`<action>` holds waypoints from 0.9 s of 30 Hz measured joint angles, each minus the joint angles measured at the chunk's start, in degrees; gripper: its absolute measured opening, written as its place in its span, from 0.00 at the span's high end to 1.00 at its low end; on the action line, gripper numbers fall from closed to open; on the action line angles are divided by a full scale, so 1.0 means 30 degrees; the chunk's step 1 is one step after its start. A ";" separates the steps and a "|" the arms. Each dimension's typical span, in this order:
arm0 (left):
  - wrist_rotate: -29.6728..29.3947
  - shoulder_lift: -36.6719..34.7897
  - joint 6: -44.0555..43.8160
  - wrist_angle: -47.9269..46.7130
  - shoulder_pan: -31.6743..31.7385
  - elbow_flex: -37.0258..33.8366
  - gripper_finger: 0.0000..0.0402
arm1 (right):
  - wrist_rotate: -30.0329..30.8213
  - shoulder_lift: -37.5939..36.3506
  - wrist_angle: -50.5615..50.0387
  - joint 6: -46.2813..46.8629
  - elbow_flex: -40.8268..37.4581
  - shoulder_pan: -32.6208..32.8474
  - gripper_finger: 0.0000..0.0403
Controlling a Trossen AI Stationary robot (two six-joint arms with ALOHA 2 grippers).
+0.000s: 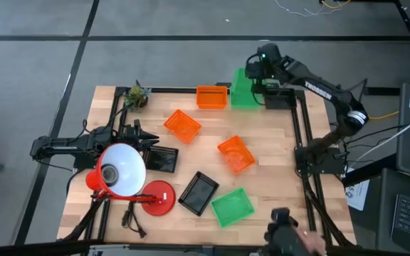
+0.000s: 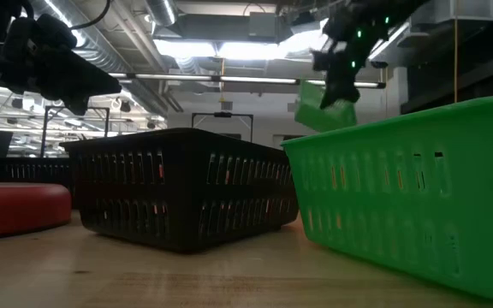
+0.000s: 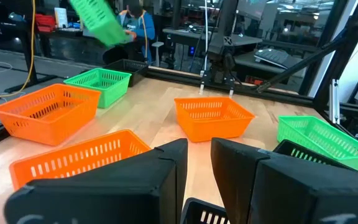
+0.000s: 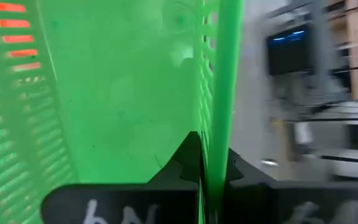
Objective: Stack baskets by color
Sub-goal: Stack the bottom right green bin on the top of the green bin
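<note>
right now the step in hand looks like carrying: the right gripper (image 4: 213, 174) is clenched on the wall of a green basket (image 1: 245, 91), holding it in the air over the far edge of the table (image 1: 276, 171), close to the far right corner. in the low view that basket hangs tilted, well above the wood. in the left wrist view a second green basket (image 3: 101, 84) sits on the table more or less under the lifted one, so the carried basket may be meant to nest into it; i judge that, i can't see it decided. a third green basket (image 1: 232, 207) lies at the near edge, well apart from the other two.

the next move calls for levelling the held basket, lining its rim up over the one below, lowering, then letting go.

the left gripper (image 3: 199, 165) waits at the left side of the table, its fingers slightly apart and holding nothing, a black basket (image 1: 164, 159) just beside it.

room is fair at the far edge. an orange basket (image 1: 212, 97) stands just beside the green ones, so a sideways drift could knock it. the table frame runs close behind, and a slip there could drop the basket off the table. the middle is open between two more orange baskets (image 1: 182, 125), and the red lamp (image 1: 123, 174) is well clear.
</note>
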 joint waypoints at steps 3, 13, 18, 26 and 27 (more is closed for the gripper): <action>0.0000 0.0000 0.0560 0.0005 0.0000 0.0001 0.84 | -0.1355 0.1261 -0.0573 0.0033 0.0000 -0.1093 1.00; -0.0014 -0.0005 0.1706 0.0022 0.0000 0.0001 0.84 | -0.3305 0.3194 -0.1163 -0.0928 -0.0015 -0.1350 1.00; -0.0007 0.0001 0.1706 0.0022 0.0000 0.0001 0.84 | -0.3253 0.3556 -0.1355 -0.0929 -0.0015 -0.1342 0.99; -0.0007 0.0001 0.1859 0.0015 0.0000 0.0001 0.84 | -0.1965 0.3567 -0.1370 -0.0971 -0.0015 -0.1350 0.93; -0.0007 -0.0005 0.1859 0.0015 0.0001 0.0001 0.84 | -0.1960 0.3564 -0.1397 -0.0988 -0.0015 -0.1349 0.93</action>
